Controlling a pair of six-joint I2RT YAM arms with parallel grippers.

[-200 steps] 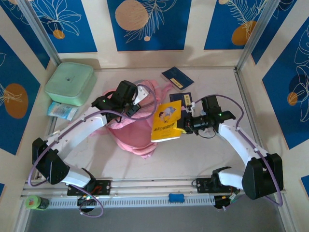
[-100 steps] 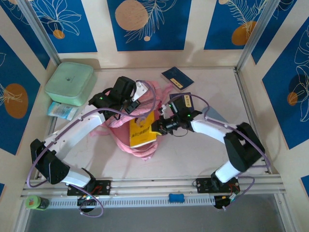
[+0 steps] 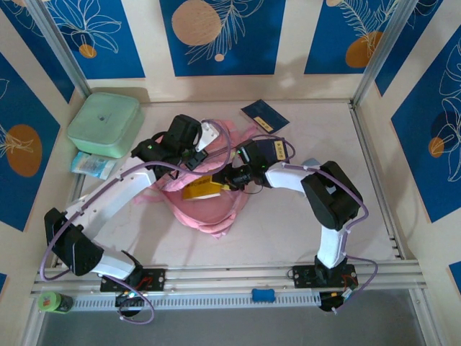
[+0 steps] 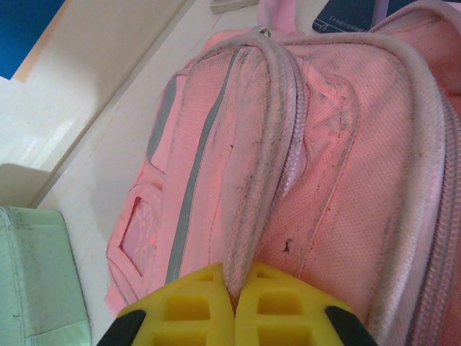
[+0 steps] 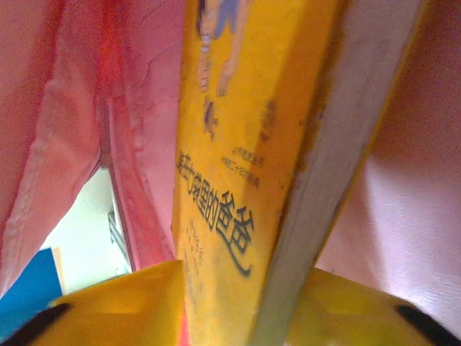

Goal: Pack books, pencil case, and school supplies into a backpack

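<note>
left fingers (image 4: 189, 311) pinching pink backpack (image 4: 324, 180) fold; right fingers (image 5: 122, 306) clamping yellow cartoon book (image 5: 238, 144) inside.

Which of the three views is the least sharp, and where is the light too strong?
Right wrist view: least sharp; the yellow book is so close that its print is soft, and the backpack fabric around it glows red. Left wrist view: weave crisp, but the pale wall at left is nearly washed out. Top external view: even light, soft shadows.
</note>
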